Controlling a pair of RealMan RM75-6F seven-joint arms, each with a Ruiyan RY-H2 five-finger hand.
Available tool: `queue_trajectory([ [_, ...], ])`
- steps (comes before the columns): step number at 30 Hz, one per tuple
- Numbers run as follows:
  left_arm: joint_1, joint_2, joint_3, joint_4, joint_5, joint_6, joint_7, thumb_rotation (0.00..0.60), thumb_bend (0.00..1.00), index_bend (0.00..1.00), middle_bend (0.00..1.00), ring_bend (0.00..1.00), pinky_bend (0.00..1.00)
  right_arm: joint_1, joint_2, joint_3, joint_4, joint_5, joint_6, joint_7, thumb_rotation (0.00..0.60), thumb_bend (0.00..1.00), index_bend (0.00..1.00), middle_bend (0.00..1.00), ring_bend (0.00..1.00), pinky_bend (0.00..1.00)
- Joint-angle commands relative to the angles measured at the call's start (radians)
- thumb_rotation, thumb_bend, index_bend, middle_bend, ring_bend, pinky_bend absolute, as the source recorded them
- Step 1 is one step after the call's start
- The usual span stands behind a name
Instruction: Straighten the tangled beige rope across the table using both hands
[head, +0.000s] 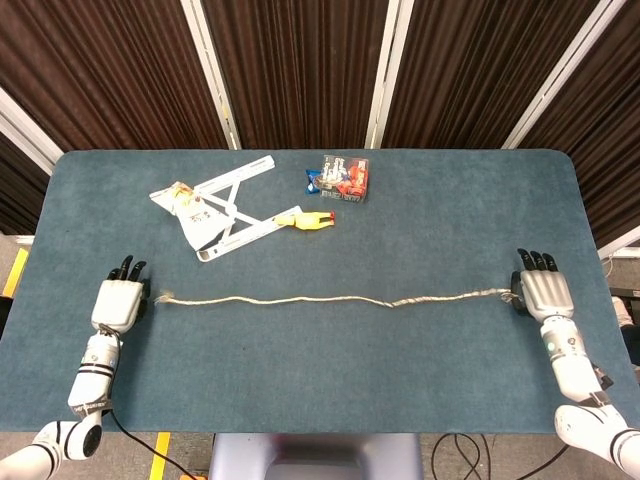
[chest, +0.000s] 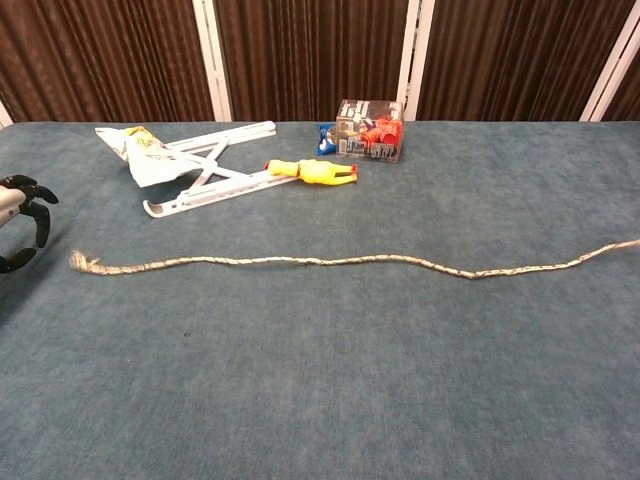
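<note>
The thin beige braided rope (head: 330, 298) lies nearly straight (slightly wavy); left robot hand (head: 117, 301) is open beside its free end, right robot hand (head: 542, 291) touches the other; grip unclear.

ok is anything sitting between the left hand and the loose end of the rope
Nothing visible. The left hand sits just beside the rope end, with only bare table between. The white rack and yellow toy lie further back.
</note>
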Motion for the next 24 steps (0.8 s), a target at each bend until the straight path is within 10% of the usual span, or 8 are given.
queue_trajectory([
  [1, 0.0, -0.004, 0.004, 0.001, 0.003, -0.003, 0.004, 0.6, 0.51, 0.44, 0.14, 0.04, 0.25, 0.0, -0.002, -0.005, 0.0, 0.004, -0.009, -0.01, 0.6, 0.61, 0.56, 0.11, 0.0, 0.0],
  [8, 0.009, 0.004, 0.009, -0.011, 0.004, -0.007, 0.007, 0.6, 0.45, 0.0, 0.07, 0.01, 0.23, -0.009, 0.028, -0.01, -0.042, 0.019, -0.007, -0.045, 0.6, 0.57, 0.01, 0.0, 0.0, 0.0],
  [18, 0.101, 0.283, 0.004, -0.405, 0.088, 0.165, -0.215, 0.6, 0.41, 0.0, 0.0, 0.0, 0.17, -0.123, 0.176, -0.025, -0.293, -0.121, 0.284, -0.023, 0.6, 0.45, 0.0, 0.0, 0.0, 0.0],
  [24, 0.26, 0.423, 0.108, -0.588, 0.219, 0.4, -0.219, 0.6, 0.41, 0.0, 0.0, 0.0, 0.09, -0.283, 0.219, -0.105, -0.442, -0.294, 0.608, -0.083, 0.6, 0.45, 0.0, 0.0, 0.0, 0.0],
])
